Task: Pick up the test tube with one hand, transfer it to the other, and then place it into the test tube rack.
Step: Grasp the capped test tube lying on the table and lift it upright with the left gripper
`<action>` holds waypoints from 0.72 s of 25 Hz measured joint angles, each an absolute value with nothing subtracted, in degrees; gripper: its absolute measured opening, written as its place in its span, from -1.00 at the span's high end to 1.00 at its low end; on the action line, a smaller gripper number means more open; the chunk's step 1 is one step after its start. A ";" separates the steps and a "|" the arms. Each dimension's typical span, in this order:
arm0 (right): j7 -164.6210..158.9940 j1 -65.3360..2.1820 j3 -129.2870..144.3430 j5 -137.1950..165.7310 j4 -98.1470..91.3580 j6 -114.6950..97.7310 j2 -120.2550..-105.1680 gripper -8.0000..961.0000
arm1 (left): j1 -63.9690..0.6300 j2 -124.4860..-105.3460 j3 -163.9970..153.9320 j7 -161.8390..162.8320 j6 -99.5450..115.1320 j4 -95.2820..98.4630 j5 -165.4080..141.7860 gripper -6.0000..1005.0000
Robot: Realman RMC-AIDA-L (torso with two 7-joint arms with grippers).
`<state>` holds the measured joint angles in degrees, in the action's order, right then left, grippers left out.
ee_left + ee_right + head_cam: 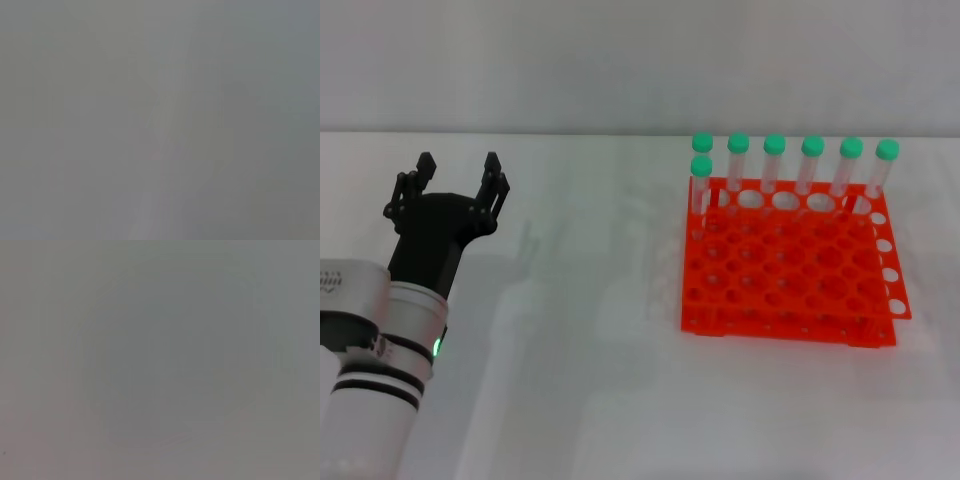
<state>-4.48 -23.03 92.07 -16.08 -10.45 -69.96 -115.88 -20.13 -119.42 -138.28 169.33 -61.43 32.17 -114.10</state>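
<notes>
Fingers of the left gripper stand spread apart with nothing between them, pointing away from the robot over the left part of the white surface. That black gripper sits on a thick white arm with black rings and a small green light, which comes in from the near left corner of the head view. It is well apart from the rack.

On the right part of the surface stands the orange-red test tube rack, square and two-tiered, with a grid of round holes. Seven clear tubes with mint-green caps stand upright in it. Six fill the far row side by side, and one more test tube stands in the left corner just in front of that row, touching nothing but the rack. The remaining holes hold nothing.

No tube lies on the surface between the gripper and the rack.

Both wrist views show only a flat grey blur, with no object to be made out. The right gripper shows in none of the views.
</notes>
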 joint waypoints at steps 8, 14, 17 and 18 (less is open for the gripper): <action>-4.35 -23.09 92.12 -16.15 -10.39 -69.78 -115.84 -0.83 | -18.86 -118.66 -135.06 171.20 -58.37 38.25 -114.94 -0.53; -4.18 -23.03 91.92 -16.18 -10.36 -69.78 -115.83 -0.83 | -18.57 -116.17 -128.89 171.20 -46.48 44.93 -116.01 -0.54; -4.16 -23.10 91.91 -16.18 -10.36 -69.78 -115.77 -0.83 | -17.84 -115.07 -123.98 170.77 -38.64 49.03 -118.39 -0.54; -4.15 -23.13 91.92 -16.18 -10.36 -69.78 -115.76 -0.83 | -17.55 -114.91 -121.47 170.68 -35.48 50.43 -120.14 -0.54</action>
